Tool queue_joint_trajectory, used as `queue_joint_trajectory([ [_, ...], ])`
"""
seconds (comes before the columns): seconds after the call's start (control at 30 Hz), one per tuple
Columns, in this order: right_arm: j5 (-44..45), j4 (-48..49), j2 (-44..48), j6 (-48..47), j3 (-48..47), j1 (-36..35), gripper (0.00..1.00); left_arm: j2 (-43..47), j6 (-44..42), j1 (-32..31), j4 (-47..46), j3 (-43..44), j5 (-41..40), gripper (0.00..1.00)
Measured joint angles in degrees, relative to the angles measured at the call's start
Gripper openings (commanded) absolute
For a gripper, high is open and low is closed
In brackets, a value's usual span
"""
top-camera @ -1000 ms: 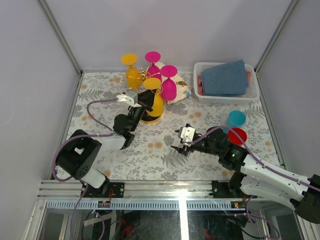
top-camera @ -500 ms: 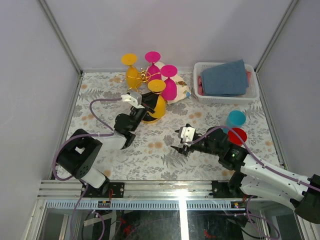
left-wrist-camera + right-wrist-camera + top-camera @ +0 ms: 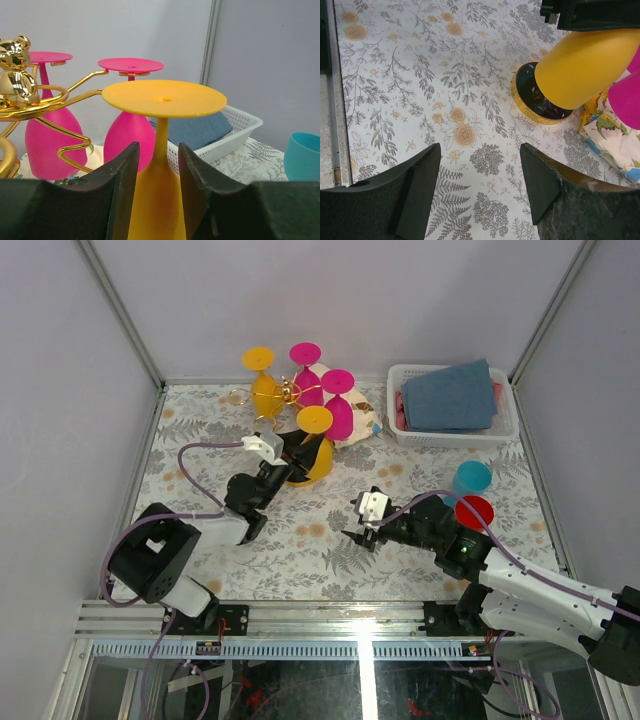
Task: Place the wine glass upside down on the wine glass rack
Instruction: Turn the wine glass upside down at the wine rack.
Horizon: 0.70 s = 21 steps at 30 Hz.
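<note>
A yellow wine glass (image 3: 316,445) is upside down at the front of the gold wine glass rack (image 3: 288,391), its bowl over the rack's black base (image 3: 535,100). The left wrist view shows its round foot (image 3: 162,97) on top. There my left gripper (image 3: 157,147) stands on either side of the stem, the jaws parted with a gap on each side of it. I cannot tell whether a wire loop carries the foot. My right gripper (image 3: 358,523) is open well above the floral tabletop, nothing between its fingers (image 3: 420,175).
Two pink glasses (image 3: 338,405) and another yellow one (image 3: 262,380) hang upside down on the rack. A white basket (image 3: 505,425) with blue cloth sits back right. A teal cup (image 3: 470,478) and a red one (image 3: 475,510) stand by the right arm. A patterned cloth (image 3: 362,425) lies beside the rack.
My left gripper carried the yellow glass a little right and forward at the rack. Its jaws then parted from the stem. The right arm has not moved.
</note>
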<state>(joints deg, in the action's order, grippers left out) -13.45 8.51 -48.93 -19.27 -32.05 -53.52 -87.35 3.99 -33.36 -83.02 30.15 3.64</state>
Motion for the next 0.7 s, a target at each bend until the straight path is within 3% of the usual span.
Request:
queue_joint_trajectory([
  [0.3, 3.1, -0.1, -0.7, 1.1, 0.0, 0.0, 0.72, 4.2, 0.1, 0.0, 2.5, -1.1, -0.1, 0.57],
  [0.4, 4.9, -0.1, -0.7, 2.2, 0.0, 0.0, 0.73, 9.3, 0.5, -0.5, 7.5, -2.2, -1.3, 0.60],
  [0.5, 6.6, -0.3, -0.9, 4.0, -0.2, 0.0, 0.76, 15.2, 1.6, -2.0, 12.2, -3.8, -3.8, 0.74],
  [0.7, 8.2, -0.6, -1.4, 8.1, -1.0, 0.0, 0.86, 26.2, 6.6, -3.4, 24.5, -7.5, -9.0, 0.81],
])
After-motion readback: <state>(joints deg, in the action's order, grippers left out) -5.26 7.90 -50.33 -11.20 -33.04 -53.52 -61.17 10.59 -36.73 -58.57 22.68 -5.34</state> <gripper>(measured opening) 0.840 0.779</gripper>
